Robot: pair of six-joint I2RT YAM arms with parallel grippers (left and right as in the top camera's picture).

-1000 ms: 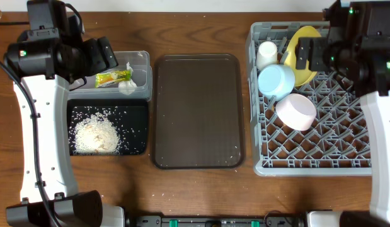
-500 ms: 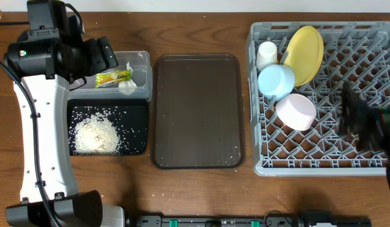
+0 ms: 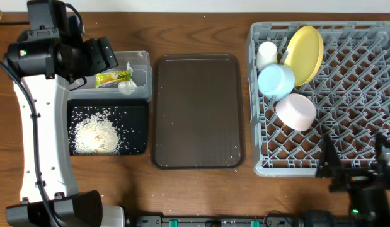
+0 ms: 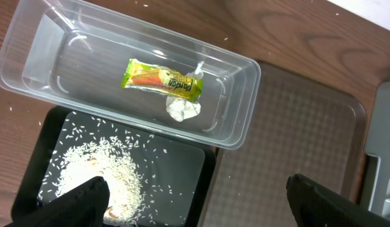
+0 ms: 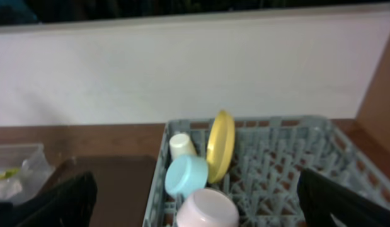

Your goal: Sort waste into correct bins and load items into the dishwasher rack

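The right gripper (image 3: 353, 157) is pulling away from the rack (image 3: 308, 169). 1 second ago it was hanging over the plate (image 3: 306, 53) at the rack's 11 o'clock corner; now it is moving high over the table's 5 o'clock edge, fingers wide apart and holding nothing. The plate is standing on edge between the pegs, leaning toward the blue bowl (image 3: 276, 81). That release is looking finished, so the loading is probably nearing its end.

The left gripper (image 4: 198, 192) is not moving: it is hovering over the tub (image 3: 138, 58) at 10 o'clock, jaws spread, empty.

4 dishes are crowding the rack's 10 to 11 o'clock corner:
- the cup (image 3: 266, 53), small, white and smooth, at the far edge
- the plate, a thin glossy yellow disc
- the blue bowl, matte pastel, tipped on its side
- the pink bowl (image 3: 296, 111), resting mouth-down toward the middle

I cannot make out the chopsticks for certain.

The rack is showing as hard grey plastic, a square lattice of upright pegs. The tub is clear, thin-walled and rectangular, holding the crinkly green-and-yellow wrapper (image 4: 162, 80) with the crumpled tissue (image 4: 183, 108) touching it. At 8 o'clock the shallow black tray (image 3: 139, 110) is carrying a loose heap of rice (image 3: 97, 134). The brown tray (image 3: 198, 110) at centre is showing a few stray grains near its 5 o'clock corner.
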